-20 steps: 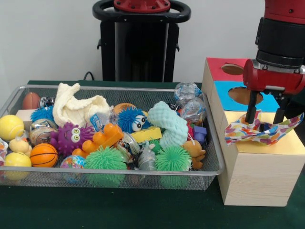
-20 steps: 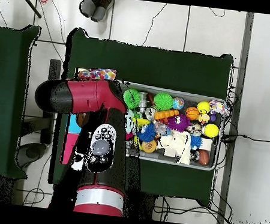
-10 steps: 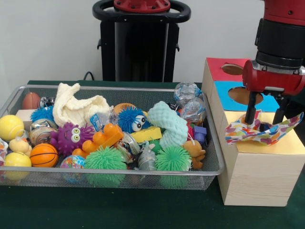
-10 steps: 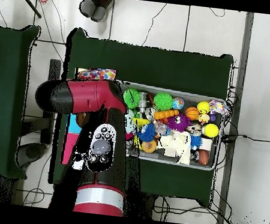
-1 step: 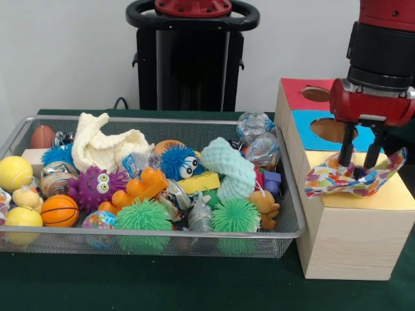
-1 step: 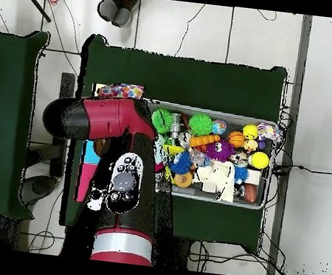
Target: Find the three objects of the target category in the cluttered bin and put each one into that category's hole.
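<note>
patterned cloth drapes yellow box top, beside bin.

Hidden and cut-off parts around the sorting box

Yellow panel's hole covered by the patterned cloth in the front view; blue hole partly masked by the gripper, fingertips sunk in the cloth's folds. From overhead, box almost wholly under the red arm, only the cloth's edge and slivers of blue and red showing beside it. Left of the box, lower toys buried in the bin; yellow balls almost wholly in view near the picture's edge.
</note>
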### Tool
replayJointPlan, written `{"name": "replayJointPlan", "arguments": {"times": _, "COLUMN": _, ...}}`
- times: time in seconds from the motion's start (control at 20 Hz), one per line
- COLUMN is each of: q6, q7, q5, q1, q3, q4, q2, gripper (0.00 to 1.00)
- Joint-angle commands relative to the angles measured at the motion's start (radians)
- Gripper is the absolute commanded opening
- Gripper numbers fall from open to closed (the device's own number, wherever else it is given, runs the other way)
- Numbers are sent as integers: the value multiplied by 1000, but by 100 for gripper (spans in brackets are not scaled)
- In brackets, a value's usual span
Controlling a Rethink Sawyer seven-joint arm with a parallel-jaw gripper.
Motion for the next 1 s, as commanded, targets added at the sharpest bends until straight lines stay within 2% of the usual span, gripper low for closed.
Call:
{"name": "replayJointPlan", "arguments": {"times": 0.05, "q6": 132, "q7": 114, "q5": 12, "q1": -5, "q3": 0, "q4": 64, "q2": -4, "gripper": 0}}
{"name": "replayJointPlan", "arguments": {"times": 0.2, "q6": 138, "q7": 117, "q5": 8, "q1": -4, "q3": -6, "q4": 34, "q2": 11, "gripper": 0}}
{"name": "replayJointPlan", "arguments": {"times": 0.7, "q6": 98, "q7": 120, "q5": 6, "q1": 6, "q3": -10, "q4": 69, "q2": 9, "gripper": 0}}
{"name": "replayJointPlan", "arguments": {"times": 0.8, "q6": 94, "q7": 130, "q5": -3, "q1": 16, "q3": -22, "q4": 51, "q2": 36, "gripper": 0}}
{"name": "replayJointPlan", "arguments": {"times": 1.0, "q6": 96, "q7": 189, "q5": -35, "q1": 68, "q3": -100, "q4": -23, "q2": 118, "gripper": 0}}
